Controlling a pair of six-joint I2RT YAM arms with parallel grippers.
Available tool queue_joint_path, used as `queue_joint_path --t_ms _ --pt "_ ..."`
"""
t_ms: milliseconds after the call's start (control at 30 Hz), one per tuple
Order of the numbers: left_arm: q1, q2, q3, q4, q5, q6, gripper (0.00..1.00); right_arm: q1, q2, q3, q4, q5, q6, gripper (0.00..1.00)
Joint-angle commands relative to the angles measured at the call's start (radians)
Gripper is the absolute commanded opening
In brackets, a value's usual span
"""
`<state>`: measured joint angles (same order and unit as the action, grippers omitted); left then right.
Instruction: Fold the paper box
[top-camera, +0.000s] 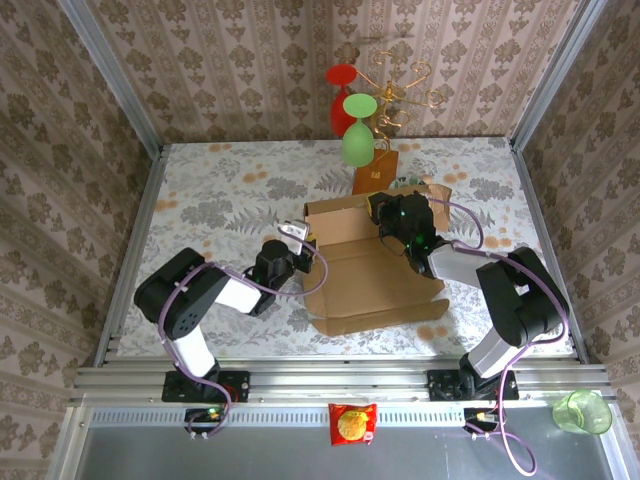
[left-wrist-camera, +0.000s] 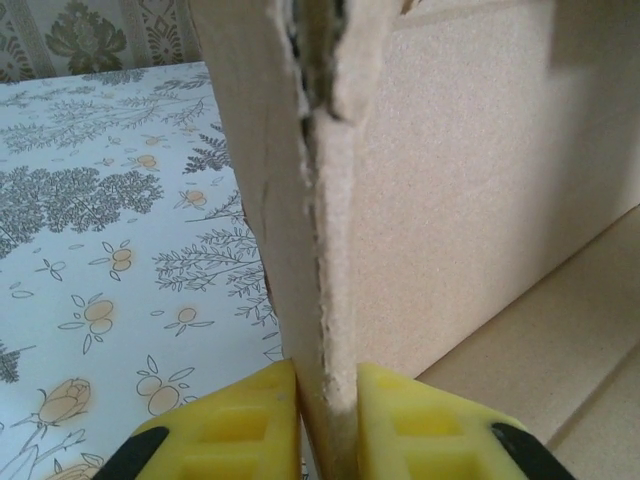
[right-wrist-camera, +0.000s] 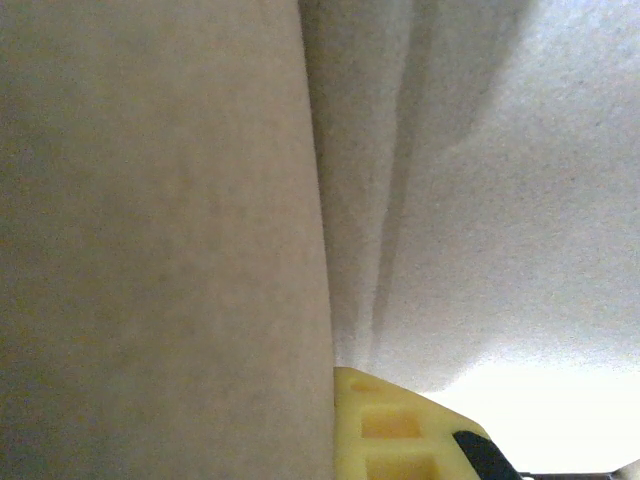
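Top external: box (top-camera: 375, 285) sits on the table (top-camera: 220, 190), a bit right of centre, btwn the two arms. Base is flat, L wall and back wall are up, front part looks flat twd the arms. L pincer (top-camera: 298, 237) is at the far end of the L wall, near the back-L corner. R pincer (top-camera: 398, 214) is high at the back-R corner, against the back wall.

Left wrist: yellow fingers (left-wrist-camera: 245, 425) sit either side of the wall's upright edge, but L is not yet clamped on the board. Board looks doubled over here, w/ a ragged top.

Right wrist: one yellow finger (right-wrist-camera: 395, 430) tight vs blurred board. R pincer is closed; can't tell if any board is btwn its tips.

Step, as I read it: forming the L side wall while R steadies the back. Approx halfway, front not yet up. Next move prob needs L to keep the wall square and seat its fold w/o tearing the edge, w/ R stopping the box sliding.
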<state>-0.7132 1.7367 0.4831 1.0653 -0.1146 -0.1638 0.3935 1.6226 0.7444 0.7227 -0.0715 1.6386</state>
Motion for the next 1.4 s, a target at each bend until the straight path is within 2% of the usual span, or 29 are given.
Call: queue_joint_path --t_ms 0,100,267,467,733,800,900,1200,1367 --pt "-0.012 0.019 0.042 -0.001 0.006 -0.002 0.25 0.020 -0.015 -0.020 0.004 -0.028 0.000 0.00" --pt "-0.012 0.014 0.068 -0.047 -0.014 0.001 0.35 0.020 -0.015 -0.021 0.005 -0.027 0.000 0.00" --pt "-0.013 0.013 0.099 -0.093 -0.074 0.007 0.38 0.023 -0.014 -0.023 0.009 -0.022 0.003 0.00" --pt "-0.018 0.009 0.120 -0.133 -0.159 0.006 0.31 0.031 -0.014 -0.028 0.011 -0.012 0.004 0.00" --pt "-0.040 0.036 0.147 -0.150 -0.252 -0.016 0.03 0.058 -0.003 -0.046 0.059 0.036 0.032 0.00" --pt "-0.047 0.042 0.150 -0.150 -0.284 -0.025 0.00 0.066 0.000 -0.054 0.071 0.049 0.042 0.00" --pt "-0.058 0.055 0.167 -0.164 -0.319 -0.029 0.00 0.075 0.005 -0.060 0.081 0.064 0.056 0.00" --pt "-0.089 0.009 0.205 -0.341 -0.511 -0.067 0.00 0.105 -0.034 -0.080 0.048 0.130 0.079 0.00" --pt "-0.070 -0.045 0.170 -0.366 -0.509 -0.069 0.00 0.131 -0.046 -0.083 0.044 0.160 0.067 0.00"
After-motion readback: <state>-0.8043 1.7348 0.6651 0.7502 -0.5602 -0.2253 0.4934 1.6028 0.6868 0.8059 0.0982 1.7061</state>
